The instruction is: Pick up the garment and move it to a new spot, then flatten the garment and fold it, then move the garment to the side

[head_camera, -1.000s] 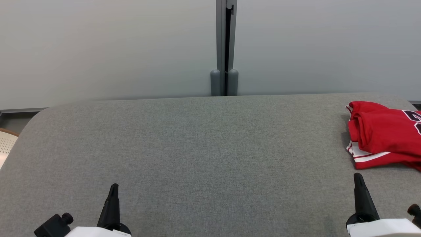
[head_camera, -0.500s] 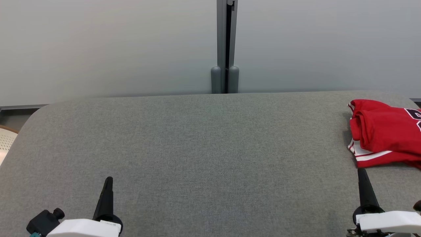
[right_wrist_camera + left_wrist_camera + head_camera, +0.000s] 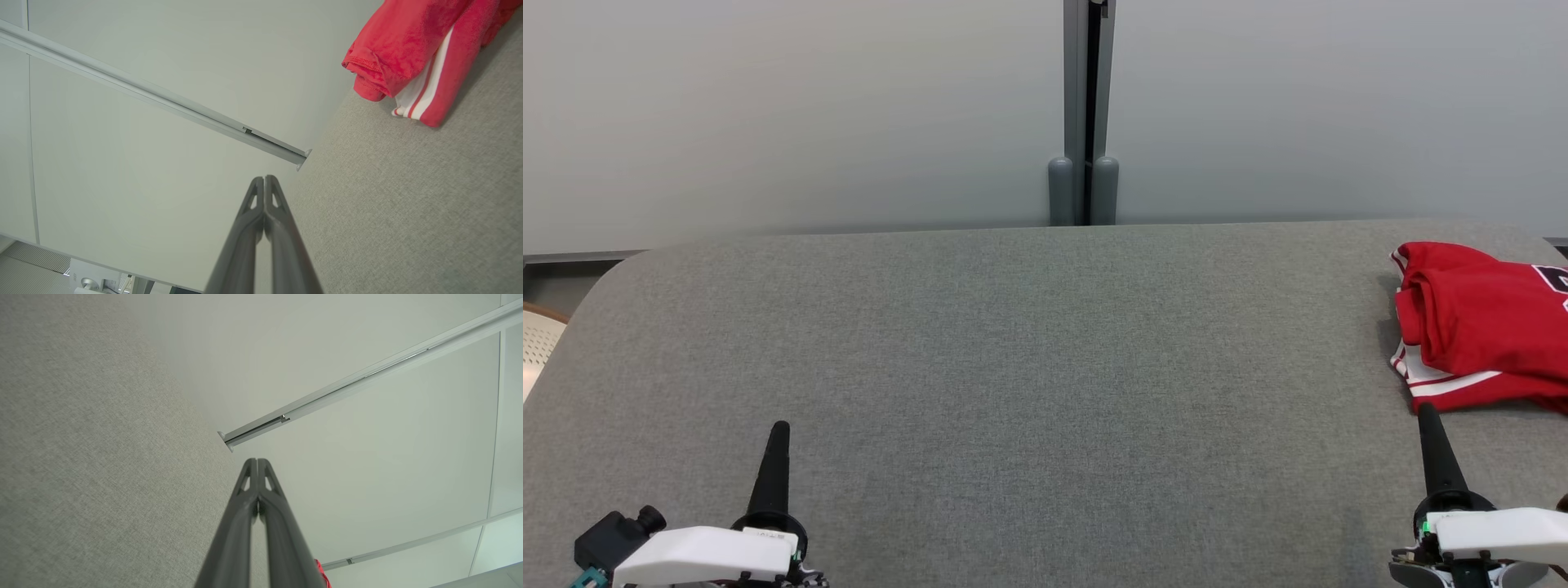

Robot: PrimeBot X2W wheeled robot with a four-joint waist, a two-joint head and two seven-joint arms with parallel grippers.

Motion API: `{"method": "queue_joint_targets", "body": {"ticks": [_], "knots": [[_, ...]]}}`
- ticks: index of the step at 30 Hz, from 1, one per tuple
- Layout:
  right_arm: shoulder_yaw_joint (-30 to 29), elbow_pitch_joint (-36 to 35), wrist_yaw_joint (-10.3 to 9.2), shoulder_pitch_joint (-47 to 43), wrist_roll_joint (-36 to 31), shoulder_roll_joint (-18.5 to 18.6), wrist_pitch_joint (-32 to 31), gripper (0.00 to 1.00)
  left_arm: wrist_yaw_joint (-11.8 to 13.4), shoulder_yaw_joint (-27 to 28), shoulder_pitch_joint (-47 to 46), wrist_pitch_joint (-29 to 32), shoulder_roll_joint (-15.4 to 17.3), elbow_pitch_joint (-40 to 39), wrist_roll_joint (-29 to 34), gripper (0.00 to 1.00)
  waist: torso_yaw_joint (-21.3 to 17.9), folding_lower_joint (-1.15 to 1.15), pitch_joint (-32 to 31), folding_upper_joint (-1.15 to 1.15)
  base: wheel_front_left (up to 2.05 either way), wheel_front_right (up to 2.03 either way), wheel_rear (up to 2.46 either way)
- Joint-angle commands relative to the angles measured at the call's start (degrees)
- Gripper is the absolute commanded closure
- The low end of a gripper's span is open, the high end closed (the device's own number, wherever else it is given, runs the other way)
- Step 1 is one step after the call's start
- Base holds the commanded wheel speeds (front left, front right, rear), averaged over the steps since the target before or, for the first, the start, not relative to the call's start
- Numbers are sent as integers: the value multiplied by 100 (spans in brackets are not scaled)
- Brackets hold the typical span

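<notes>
A red garment [image 3: 1486, 327] with white stripes and dark lettering lies folded at the far right of the grey fabric table [image 3: 1029, 367], partly cut off by the head view's right edge. In the right wrist view the garment [image 3: 412, 49] sits at the top right. My right gripper [image 3: 1427, 413] is shut and empty, its tip just short of the garment's near edge; its fingertips [image 3: 264, 178] meet in the right wrist view. Low on the left, my left gripper [image 3: 780, 429] is shut and empty above bare table, seen closed [image 3: 257, 460] in the left wrist view.
A pale wall with a grey vertical post [image 3: 1083, 114] stands behind the table's far edge. A white perforated object [image 3: 538, 343] peeks past the table's left edge. The table's corners are rounded.
Both grippers have slid outward and higher in the head view, left gripper to the left, right gripper to the right. The picture has shifted slightly, so the camera has moved. The garment lies unchanged.
</notes>
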State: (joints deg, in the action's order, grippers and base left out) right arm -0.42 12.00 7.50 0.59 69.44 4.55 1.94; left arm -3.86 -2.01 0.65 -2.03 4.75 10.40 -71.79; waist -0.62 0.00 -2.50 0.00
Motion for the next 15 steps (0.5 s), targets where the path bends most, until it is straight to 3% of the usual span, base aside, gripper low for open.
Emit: {"method": "queue_joint_targets", "body": {"ticks": [1,15], "knots": [[-31,-21,-1,132,180,39,-44,100,-46,63,-170,29,35,-3,-160,100,3,0,9,0,0,0,0],[-147,49,0,273,921,31,-249,100,-152,237,-339,232,28,110,-837,100,19,0,80,0,0,0,0]]}}
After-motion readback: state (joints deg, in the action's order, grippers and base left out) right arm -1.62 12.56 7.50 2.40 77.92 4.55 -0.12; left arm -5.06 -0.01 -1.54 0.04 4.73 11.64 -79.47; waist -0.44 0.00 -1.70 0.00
